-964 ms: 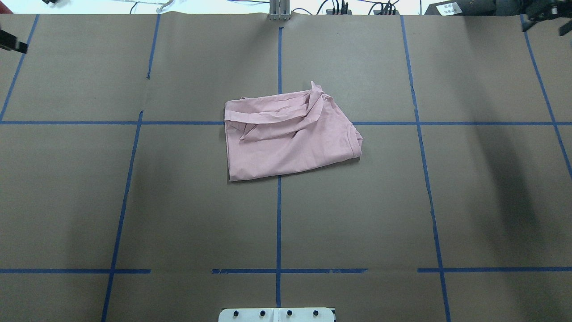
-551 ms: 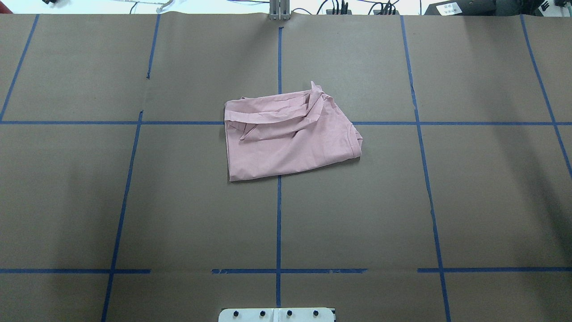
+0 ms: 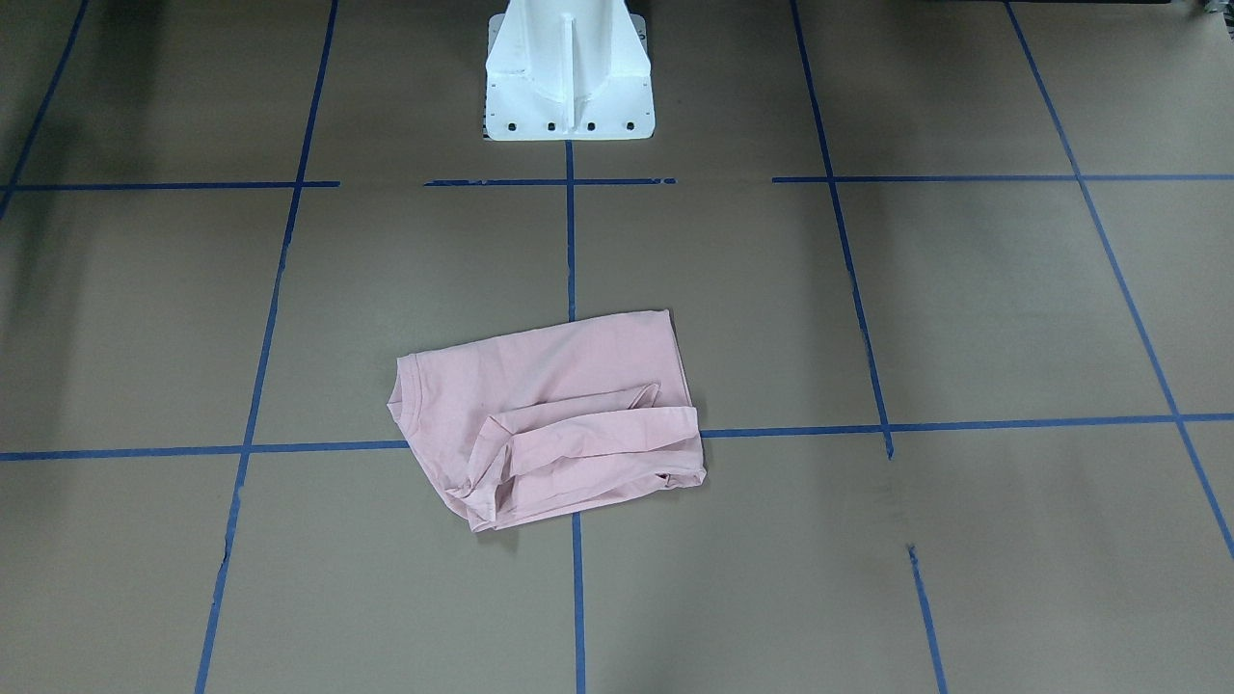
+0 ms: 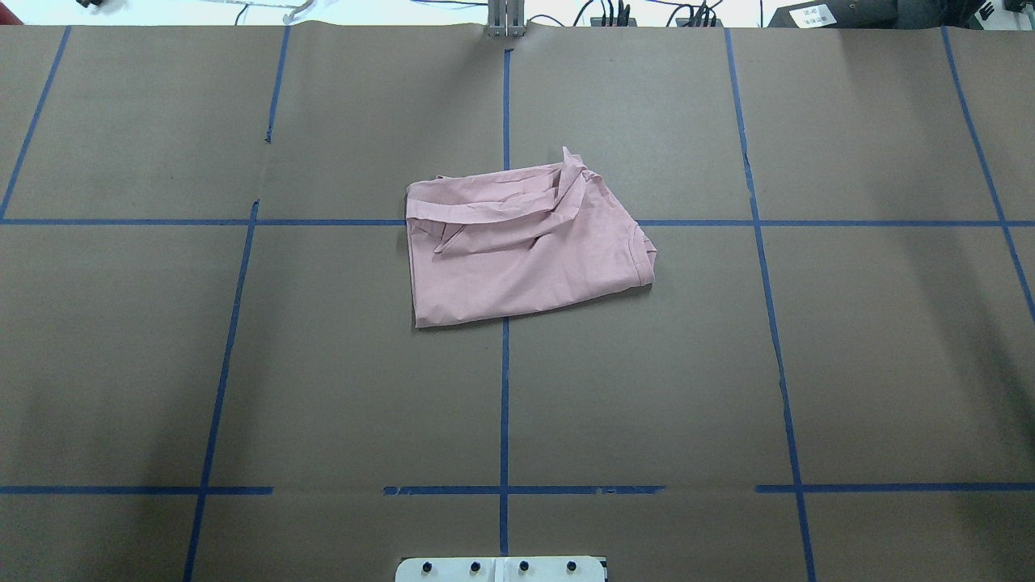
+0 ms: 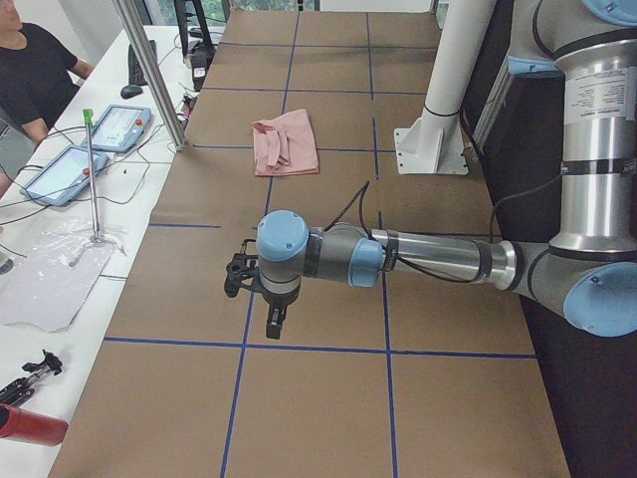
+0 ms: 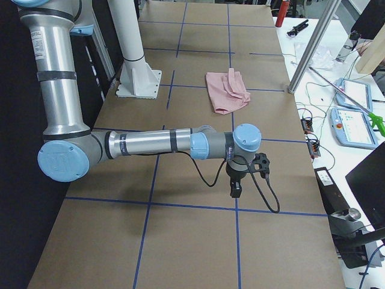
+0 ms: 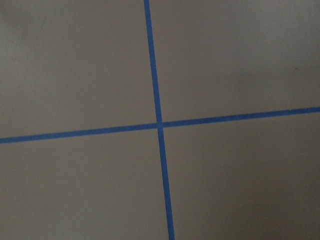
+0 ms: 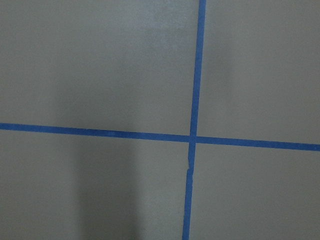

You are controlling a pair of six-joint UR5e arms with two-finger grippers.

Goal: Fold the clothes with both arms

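- T-shirt [image 4: 517, 250]: pink, folded, lying at the centre of the table [image 4: 242, 364].
- Left gripper [image 5: 273, 323], right gripper [image 6: 235, 191]: each above an end of the table, well apart from the T-shirt; both hold nothing; whether either is open cannot be told.

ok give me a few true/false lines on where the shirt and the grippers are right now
1. The shirt lies folded on the table. True.
2. The left gripper holds the shirt. False: it hangs over bare table, well apart from the shirt.
3. The shirt covers a crossing of blue tape lines. True.
4. A printed drawing shows on the shirt's top. False: only plain pink cloth shows.
5. The right gripper is clear of the shirt. True.
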